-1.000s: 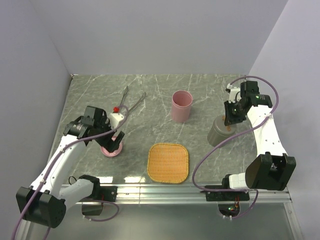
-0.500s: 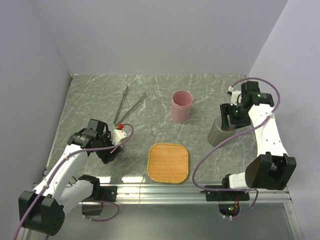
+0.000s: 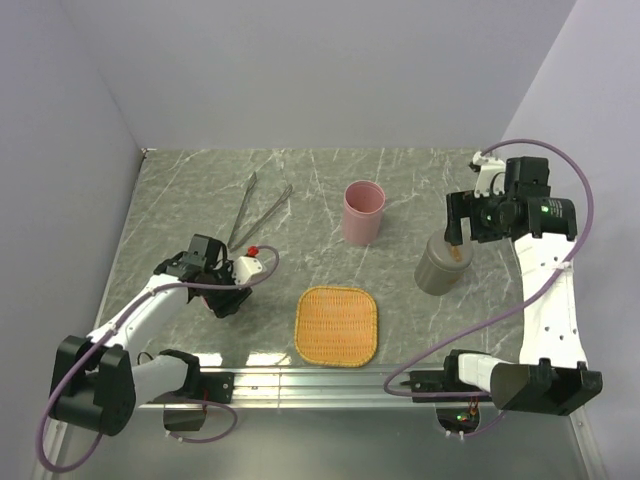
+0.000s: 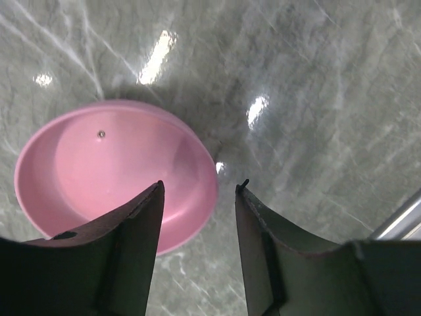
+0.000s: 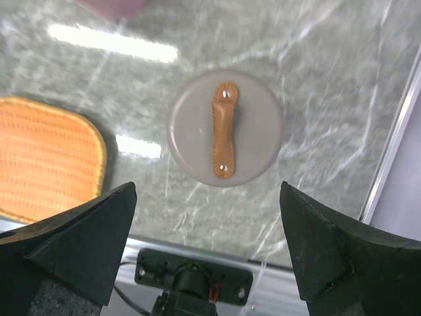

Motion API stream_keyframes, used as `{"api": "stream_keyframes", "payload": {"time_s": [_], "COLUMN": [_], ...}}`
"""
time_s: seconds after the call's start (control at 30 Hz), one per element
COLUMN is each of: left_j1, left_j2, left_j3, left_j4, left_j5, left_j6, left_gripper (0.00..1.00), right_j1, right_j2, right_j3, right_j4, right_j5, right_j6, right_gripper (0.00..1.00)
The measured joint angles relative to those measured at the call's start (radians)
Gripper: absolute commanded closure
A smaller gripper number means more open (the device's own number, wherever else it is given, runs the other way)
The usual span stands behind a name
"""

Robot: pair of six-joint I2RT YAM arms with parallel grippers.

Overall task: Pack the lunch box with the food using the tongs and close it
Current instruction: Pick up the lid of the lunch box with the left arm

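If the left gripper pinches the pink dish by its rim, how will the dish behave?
Probably light: the pink dish looks thin and shallow. It may slide, since it and the table look glossy. Held by one edge, it would likely tilt.

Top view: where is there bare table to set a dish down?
Bare: the strip between the tongs and pink cup, and between pink cup and grey cup. Crowded: near left, around the left gripper and tray.

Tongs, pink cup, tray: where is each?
tongs (image 3: 265, 212): top view, on its right arm.
pink cup (image 3: 362, 222): top view, on its side wall.
tray (image 3: 338, 325): top view, on its woven middle.
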Motion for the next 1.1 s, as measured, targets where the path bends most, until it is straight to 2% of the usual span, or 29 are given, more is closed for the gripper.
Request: {"api": "stream_keyframes", "payload": {"time_s": [0.43,0.53,0.67,0.7,0.73,0.77,0.9,1.1], "left_j1": [-0.053,-0.069,-0.08,-0.083,-0.085,-0.09,-0.099,-0.101], "left_j2": [0.08,0.081,0.081,0.081,0.08,0.078,0.045,-0.011], "left_j3": [-0.036,-0.046,-0.046,-0.044,-0.043,-0.036,0.019,0.226], "left_j4": [0.111,0.124,0.123,0.114,0.107,0.09,0.005,-0.175], "left_j5": [-0.034,-0.053,-0.057,-0.056,-0.055,-0.054,-0.036,0.06], "left_j6": [-0.006,-0.008,-0.025,-0.032,-0.034,-0.038,-0.053,-0.064], "left_gripper": [0.55,0.62,0.8,0.85,0.85,0.91,1.0,1.0], "right_j1": [0.0,0.0,0.0,0.0,0.0,0.0,0.0,0.0], "right_j2": [-0.005,-0.005,-0.005,-0.005,-0.005,-0.005,0.0,0.019], "right_j3": [0.042,0.042,0.042,0.042,0.042,0.043,0.069,0.129], "right_j4": [0.013,0.019,0.023,0.024,0.024,0.024,0.025,0.036], "right_j5": [-0.076,-0.084,-0.1,-0.109,-0.113,-0.117,-0.143,-0.208], "right_j6": [-0.002,0.0,0.002,0.002,0.002,0.002,0.003,0.028], "right_gripper": [0.03,0.03,0.03,0.03,0.03,0.03,0.03,0.03]}}
